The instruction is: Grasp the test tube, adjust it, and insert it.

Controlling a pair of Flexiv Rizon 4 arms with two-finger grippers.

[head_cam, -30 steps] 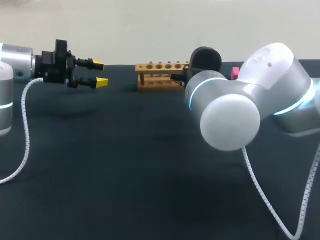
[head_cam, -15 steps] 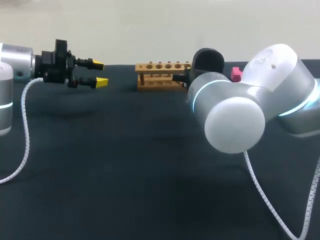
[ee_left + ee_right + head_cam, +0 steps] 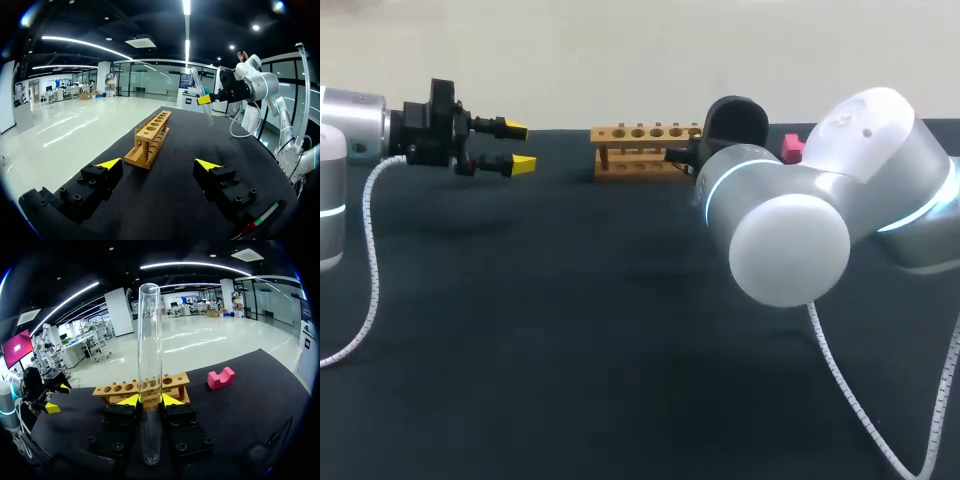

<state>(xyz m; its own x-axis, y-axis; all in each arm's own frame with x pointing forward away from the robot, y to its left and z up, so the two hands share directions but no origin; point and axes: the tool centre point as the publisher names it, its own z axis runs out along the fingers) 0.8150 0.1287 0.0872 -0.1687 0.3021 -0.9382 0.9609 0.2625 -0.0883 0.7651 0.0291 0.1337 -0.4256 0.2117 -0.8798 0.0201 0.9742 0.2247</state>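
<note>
My left arm (image 3: 360, 130) hangs over the desk's (image 3: 570, 330) left side with its jaws spread and nothing between them; they are well apart from the wooden rack (image 3: 642, 150), so they cannot steady it if it gets pushed. The rack stands at the far edge with its row of holes unfilled as far as I can see. My right jaws pinch the test tube (image 3: 149, 365) from both sides; it is held upright above the desk, near the rack's right end. From the left wrist the test tube (image 3: 202, 95) seems to lean a little. I judge that to be the main risk; if I lower it leaning, its round end may catch a hole's rim and shove or tip the light rack, or the smooth glass may swivel between the two small tips. My right arm (image 3: 800, 210) also hides the tube from the head camera, so a miss would be hard to spot there. The pink block (image 3: 790, 147) lies just beyond the rack's right end, close enough to be knocked.

Against a second ago, my right arm's elbow sits slightly further right; over the last half second nothing shifts, and my left arm is unchanged.
</note>
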